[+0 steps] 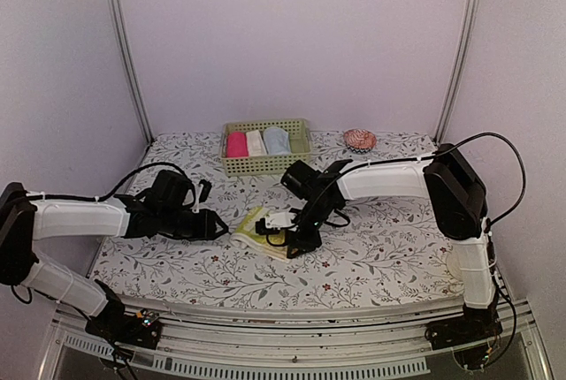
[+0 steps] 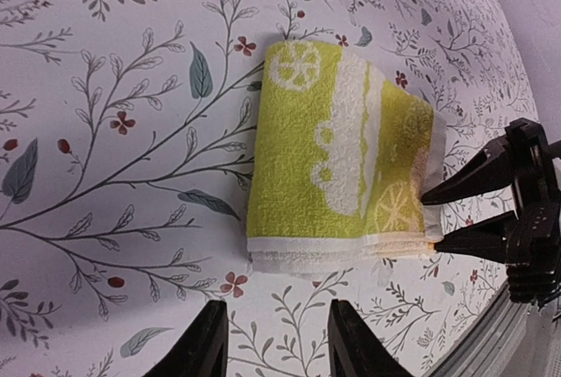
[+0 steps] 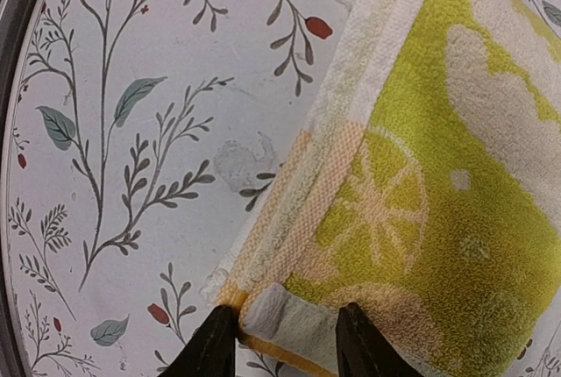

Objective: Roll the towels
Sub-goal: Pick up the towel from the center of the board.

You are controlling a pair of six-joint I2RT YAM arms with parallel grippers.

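1. The yellow-green towel (image 1: 256, 231) lay folded into a thick pad at the middle of the flowered table (image 1: 380, 247), between my two arms.
2. I judged it light, soft and floppy. The terry should grip the pads well, but the stacked layers could slide apart or sag if I lifted it by one ply.
3. The best hold looked like the hemmed corner on its right side, with all the layers pinched together.
4. My right gripper (image 3: 285, 309) sat at that corner, jaws part-open with the hem lying between the tips. I could not tell whether they were pinching it or only straddling it.
5. My left gripper (image 2: 277, 303) hovered just off the towel's left edge, jaws apart with nothing between them but bare tabletop.
6. A green slotted basket (image 1: 265, 166) stood at the far side, centre.
7. It held three rolls side by side: a pink roll (image 1: 236, 144) on the left, a cream-white roll (image 1: 256, 142) in the middle, and the light blue towel (image 1: 277, 140) on the right, apparently rolled already.
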